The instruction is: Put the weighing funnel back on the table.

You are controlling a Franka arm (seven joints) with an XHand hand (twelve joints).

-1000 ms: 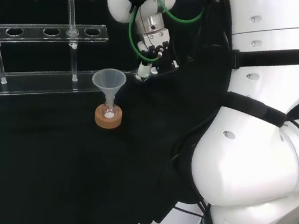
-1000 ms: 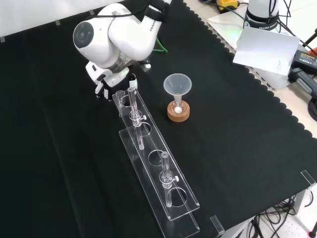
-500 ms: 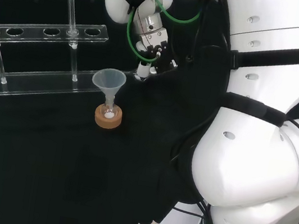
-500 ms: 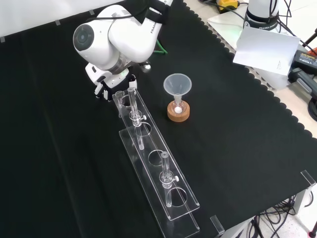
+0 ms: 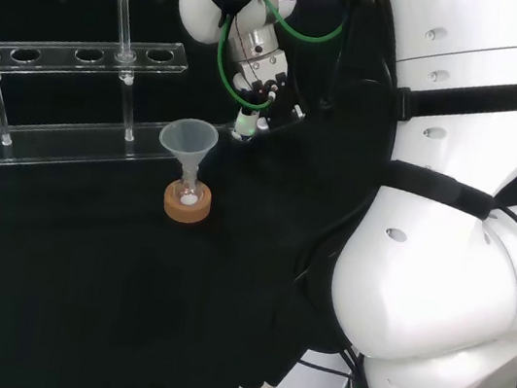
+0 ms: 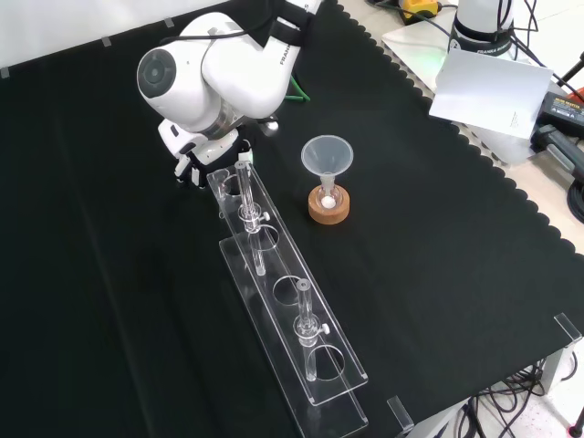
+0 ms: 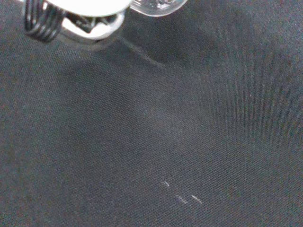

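Hand (image 5: 260, 91), black and white, at the end of the white arm (image 5: 439, 233): in the head view it hangs low over the black cloth (image 5: 74, 303), behind and to the right of the funnel and near the right end of the clear rack (image 5: 51, 137). In the front view it sits under a big white link, just beside the far end of that rack. We cannot tell how far it is closed, nor whether it has hold of anything. Weighing funnel (image 7: 156, 4): in the wrist view we make out a clear rounded piece next to a blurred white part of the hand, close over the weave of the cloth. We take it for the weighing funnel, and we cannot tell whether it touches the cloth. Funnel (image 6: 327, 155): 1 big clear cone, mouth up, with its stem in a small flask (image 6: 327, 196). Cork ring (image 6: 328, 212): 1, under the flask, apart from the rack in the front view. Upright clear tubes (image 6: 244, 187): 2 stand in the rack in the front view. Green cable (image 5: 224, 51): it loops along the wrist above the hand in the head view.
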